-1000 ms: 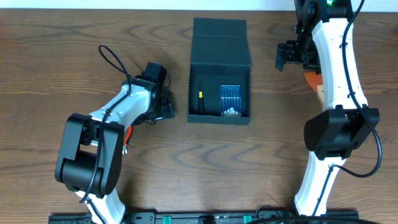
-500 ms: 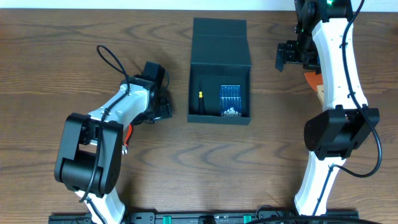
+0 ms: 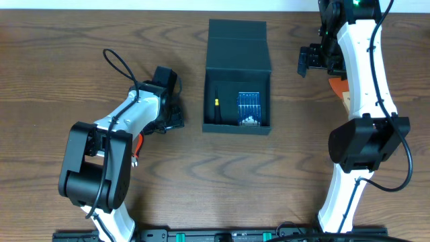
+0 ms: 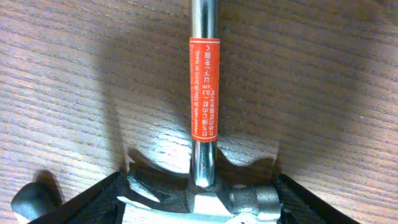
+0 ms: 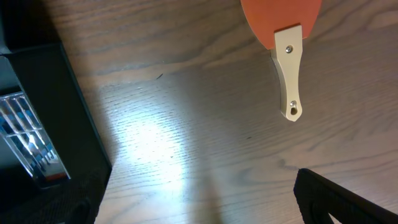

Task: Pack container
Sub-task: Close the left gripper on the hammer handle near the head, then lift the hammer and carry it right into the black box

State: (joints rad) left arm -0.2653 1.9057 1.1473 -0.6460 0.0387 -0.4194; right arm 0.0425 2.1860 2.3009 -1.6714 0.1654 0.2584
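Observation:
The container [image 3: 236, 44] is a dark square box standing open at mid table, its lid folded back. Inside lie a blue case of bits [image 3: 248, 107] and a screwdriver [image 3: 217, 109]. My left gripper [image 3: 173, 113] is left of the box, low over the table. In the left wrist view its fingers [image 4: 199, 210] press on both ends of a hammer's steel head, and the hammer's shaft [image 4: 204, 93] with an orange label runs away over the wood. My right gripper [image 3: 311, 60] is open and empty to the right of the box; it also shows in the right wrist view [image 5: 196, 211].
An orange spatula with a pale wooden handle [image 5: 289, 81] lies on the table right of the box, partly under my right arm [image 3: 339, 89]. The box wall [image 5: 56, 118] and the bit case [image 5: 28, 140] show at the left of the right wrist view.
My left arm has shifted very slightly to the left. The right arm and the box have not moved.

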